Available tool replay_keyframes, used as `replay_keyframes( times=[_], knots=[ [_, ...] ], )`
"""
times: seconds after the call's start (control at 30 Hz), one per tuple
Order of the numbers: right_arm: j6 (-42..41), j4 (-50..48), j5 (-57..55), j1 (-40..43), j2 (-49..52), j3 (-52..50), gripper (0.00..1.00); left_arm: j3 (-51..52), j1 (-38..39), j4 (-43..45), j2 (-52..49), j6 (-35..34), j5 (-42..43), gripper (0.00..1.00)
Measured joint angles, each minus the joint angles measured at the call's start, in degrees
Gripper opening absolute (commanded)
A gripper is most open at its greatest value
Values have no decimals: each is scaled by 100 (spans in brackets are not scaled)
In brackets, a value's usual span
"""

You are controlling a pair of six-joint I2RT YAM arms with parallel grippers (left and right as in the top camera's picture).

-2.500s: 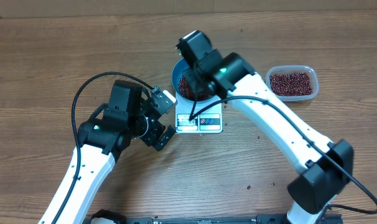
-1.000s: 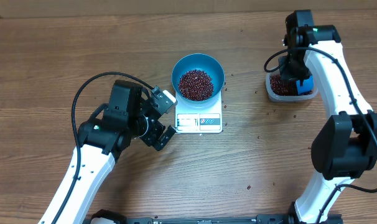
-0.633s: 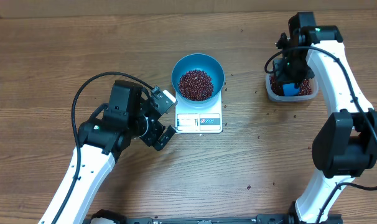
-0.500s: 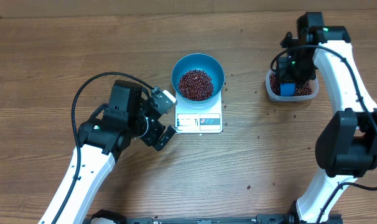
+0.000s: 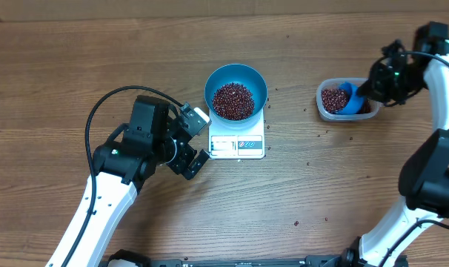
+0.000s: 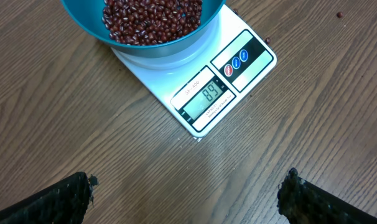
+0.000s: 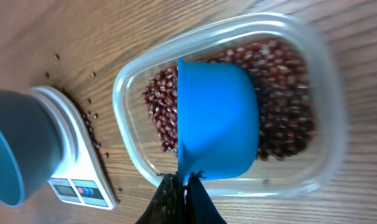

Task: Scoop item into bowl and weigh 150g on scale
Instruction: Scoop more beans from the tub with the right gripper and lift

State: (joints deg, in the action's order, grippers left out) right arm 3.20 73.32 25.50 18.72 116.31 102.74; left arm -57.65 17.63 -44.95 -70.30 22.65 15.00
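The left gripper (image 6: 185, 194) has its fingers spread wide, holding nothing, at 9 o'clock from the scale (image 6: 238, 62). The right gripper (image 7: 183, 186) pinches the scoop (image 7: 216, 118), which is in the tub (image 7: 319, 74) of beans (image 6: 151, 18). The bowl (image 5: 255, 80) on the scale holds beans too.

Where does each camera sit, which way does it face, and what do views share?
Overhead: above the table, facing down; both arms, bowl, scale, tub.
Left wrist: beside the scale, facing it; open fingers at bottom corners.
Right wrist: over the tub, facing down; gripper at bottom holds the scoop.
Shared: all three show bowl and scale.
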Motion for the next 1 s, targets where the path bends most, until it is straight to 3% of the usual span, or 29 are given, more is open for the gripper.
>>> replay_keyframes(
  times=[0.23,0.63,1.0],
  knots=[
    [46,87,494,385,0,0,4,0,0,0,0,0,0,100],
    [1095,837,1871,1082,0,-2,4,0,0,0,0,0,0,99],
    [1722,1523,2562,1093,0,348,4,0,0,-2,0,0,0,100]
  ],
)
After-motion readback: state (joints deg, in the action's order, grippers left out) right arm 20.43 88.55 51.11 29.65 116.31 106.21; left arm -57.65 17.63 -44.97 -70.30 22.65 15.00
